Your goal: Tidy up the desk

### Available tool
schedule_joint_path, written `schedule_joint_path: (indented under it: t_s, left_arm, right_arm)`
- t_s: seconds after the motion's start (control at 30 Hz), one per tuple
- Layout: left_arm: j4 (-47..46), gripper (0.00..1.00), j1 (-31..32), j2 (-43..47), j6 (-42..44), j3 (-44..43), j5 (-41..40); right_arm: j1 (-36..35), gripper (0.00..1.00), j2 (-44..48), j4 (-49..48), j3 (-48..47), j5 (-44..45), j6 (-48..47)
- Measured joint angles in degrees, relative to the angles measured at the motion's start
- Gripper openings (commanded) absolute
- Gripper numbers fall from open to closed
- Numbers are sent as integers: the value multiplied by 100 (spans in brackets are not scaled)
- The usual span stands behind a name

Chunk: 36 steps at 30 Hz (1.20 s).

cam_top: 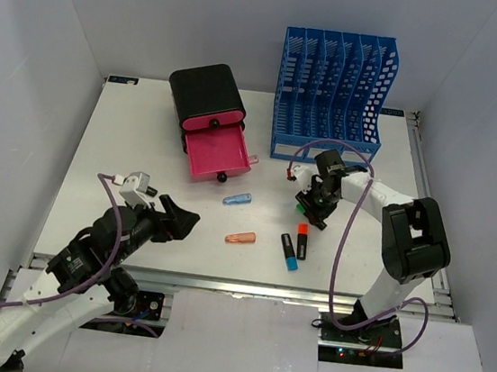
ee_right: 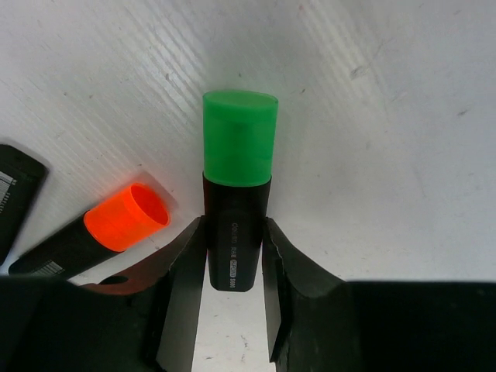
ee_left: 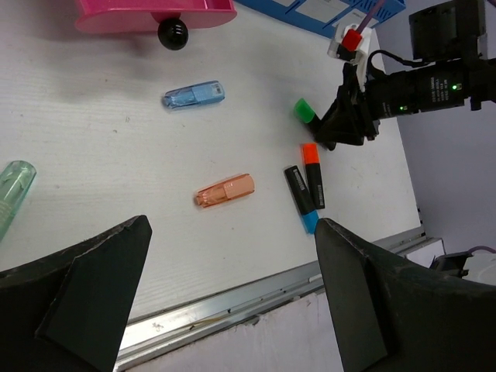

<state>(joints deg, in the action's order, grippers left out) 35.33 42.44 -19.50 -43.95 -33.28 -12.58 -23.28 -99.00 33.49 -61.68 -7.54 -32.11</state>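
My right pincer (ee_right: 234,231) is clamped on the black barrel of the green-capped marker (ee_right: 239,147). The marker is a little off the desk (ee_right: 403,116) under me, just beside an orange-capped marker (ee_right: 124,217). I judge this the pick-up step. Next comes a further lift straight up that spares the neighbour, then perhaps a carry to the open pink drawer (cam_top: 216,153). My left pincer (cam_top: 182,221) hangs wide open, empty.

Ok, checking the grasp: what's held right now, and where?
The right gripper pinches the green-capped marker by its black barrel; the left gripper is empty.
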Motion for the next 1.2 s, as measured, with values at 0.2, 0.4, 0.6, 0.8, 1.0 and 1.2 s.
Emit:
schedule_joint_path:
  t_s: [0.2, 0.4, 0.6, 0.8, 1.0, 1.2]
  left_arm:
    - [189, 98, 0, 8, -331, -95, -209]
    - [412, 98, 0, 14, -702, -140, -448]
    - [836, 98, 0, 47, -1148, -388, -765]
    - [1115, 98, 0, 57, -1579, -544, -988]
    - [1230, 98, 0, 13, -1904, -543, -1014]
    - [1213, 98, 0, -34, -2080, -423, -1021]
  right_arm:
    - [-363, 8, 194, 259, -894, -77, -593]
    - [-1509, 9, 61, 346, -2563, 47, -1227]
    - [-2021, 14, -1223, 511, -5119, 252, -1602]
    - [-2294, 16, -2610, 368, -6124, 801, -1706]
    - [-2477, 46, -3312, 297, -6125, 1290, -1652]
    - [-2478, 72, -3214, 100, -6037, 1345, -1544]
